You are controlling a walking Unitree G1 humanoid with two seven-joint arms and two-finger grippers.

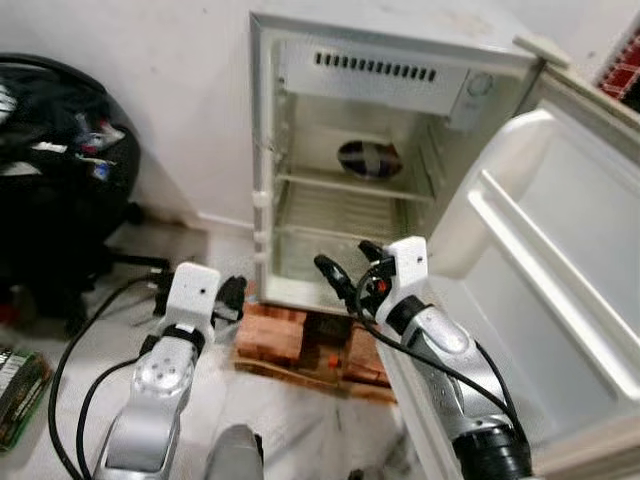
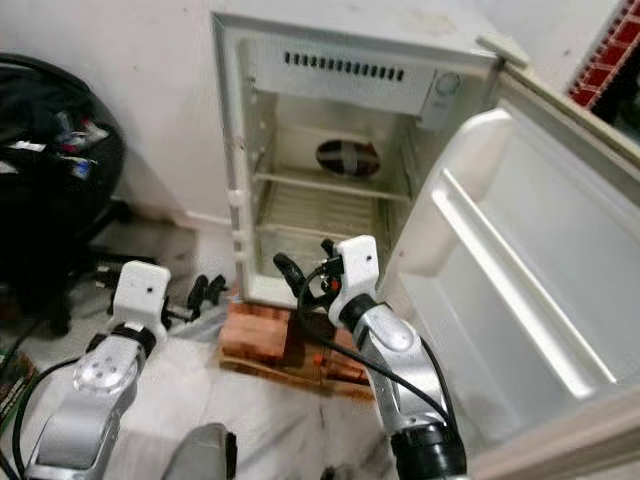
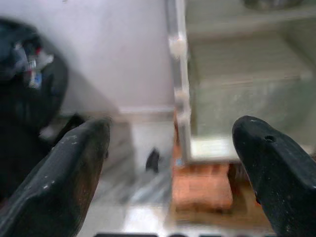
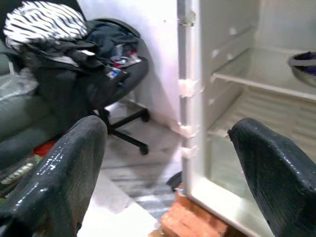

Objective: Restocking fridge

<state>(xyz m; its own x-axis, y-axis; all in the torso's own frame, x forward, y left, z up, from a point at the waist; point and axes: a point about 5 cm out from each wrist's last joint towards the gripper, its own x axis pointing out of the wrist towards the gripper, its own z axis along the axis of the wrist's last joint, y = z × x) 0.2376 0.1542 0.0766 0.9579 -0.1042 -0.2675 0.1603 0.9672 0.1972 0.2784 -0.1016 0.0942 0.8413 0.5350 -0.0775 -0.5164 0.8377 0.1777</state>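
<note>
Standing open ahead of both grippers is a small white fridge [image 1: 380, 150], its door [image 1: 560, 270] swung wide to the robot's right. The right gripper [image 1: 350, 268] is raised just in front of the cabinet's lower edge, its two black fingers [image 4: 269, 173] spread apart with nothing between them. Through that gap, the wrist camera looks at the left side frame of the fridge and the white shelves beyond. The left gripper [image 1: 232, 297] is held lower and off to the left of the cabinet, near the floor; its fingers [image 3: 74, 168] are likewise parted and empty, and between them lies the fridge's left wall edge and bottom compartment.

Past the right gripper's fingertips and above them, a dark striped bowl [image 1: 368, 158] rests on the upper wire shelf [image 1: 340, 182], near the back wall. The shelf below it holds nothing visible. Directly beneath the right gripper, the fridge sits on a stack of reddish bricks [image 1: 275, 335] set on a wooden board [image 1: 320, 378].

Well off to the left of the left gripper, a black office chair [image 1: 60, 190] is piled with dark clothing and bags, standing against the white wall [image 1: 160, 90]. Black cables [image 1: 85, 340] trail over the pale floor beside the left arm.
</note>
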